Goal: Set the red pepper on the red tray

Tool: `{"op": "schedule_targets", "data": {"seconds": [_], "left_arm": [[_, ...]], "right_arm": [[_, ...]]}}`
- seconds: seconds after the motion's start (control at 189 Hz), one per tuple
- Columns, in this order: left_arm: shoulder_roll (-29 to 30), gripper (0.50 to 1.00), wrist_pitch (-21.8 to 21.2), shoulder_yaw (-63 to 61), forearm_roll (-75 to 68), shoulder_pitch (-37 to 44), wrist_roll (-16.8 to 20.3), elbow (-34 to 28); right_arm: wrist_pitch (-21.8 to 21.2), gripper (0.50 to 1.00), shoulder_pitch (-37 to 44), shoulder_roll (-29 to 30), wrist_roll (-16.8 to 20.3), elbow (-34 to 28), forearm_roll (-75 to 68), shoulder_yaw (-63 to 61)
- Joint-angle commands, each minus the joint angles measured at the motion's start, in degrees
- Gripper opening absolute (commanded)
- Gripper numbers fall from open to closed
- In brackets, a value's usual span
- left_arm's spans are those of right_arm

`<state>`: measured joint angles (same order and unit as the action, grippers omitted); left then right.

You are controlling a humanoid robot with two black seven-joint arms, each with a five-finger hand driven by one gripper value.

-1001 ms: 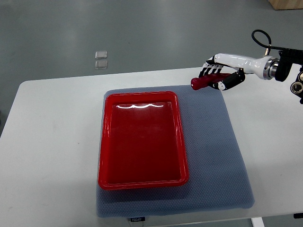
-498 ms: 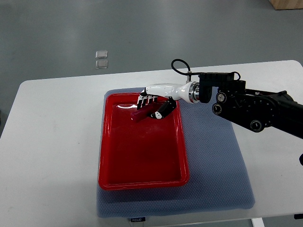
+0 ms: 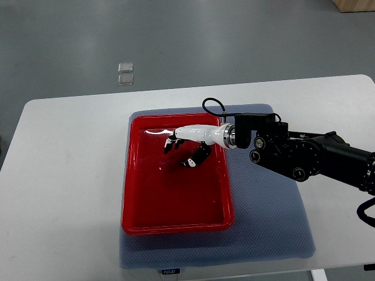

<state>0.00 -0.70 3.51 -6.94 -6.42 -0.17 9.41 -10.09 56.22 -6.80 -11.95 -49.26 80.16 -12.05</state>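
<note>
The red tray (image 3: 133,199) lies on a blue-grey mat (image 3: 269,211) in the middle of the white table. My right hand (image 3: 183,153), white with black fingertips, reaches in from the right and hangs low over the tray's upper half. At its fingers is the dark red pepper (image 3: 169,165), which sticks out down and to the left, close to the tray floor or touching it; I cannot tell which, nor whether the fingers still hold it. Most of the pepper is hidden under the fingers and thumb. The left arm does not show.
The black forearm (image 3: 304,155) with its cable loop stretches across the mat's right side. White table (image 3: 58,193) surrounds the mat. Two small clear squares (image 3: 125,74) lie on the grey floor beyond the table's far edge.
The right hand carried the pepper from the mat's far right corner leftward over the tray, then lowered it further in toward the tray floor.
</note>
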Motion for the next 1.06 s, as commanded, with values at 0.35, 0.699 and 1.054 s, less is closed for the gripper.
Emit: {"op": "schedule_targets", "data": {"seconds": [0.35,0.699,1.054], "left_arm": [[0.0,1.0,0.0,0.1,0.0,0.0,0.0,-0.1],[0.0,1.0,0.0,0.0,0.0,0.0,0.0,0.1],[0.0,1.0,0.0,-0.1,0.0,0.0,0.0,0.1]], "right_arm": [[-0.6,0.897,-2.8,-5.3,-0.1,-0.4,-12.6,-25.7],[-0.3,0.901,-14.6,-4.4,-0.4,0.5,-61.6,-46.4],[-0.6,0.911,-20.2,-0.7,-0.4,5.9,-73.5,-46.5]]}}
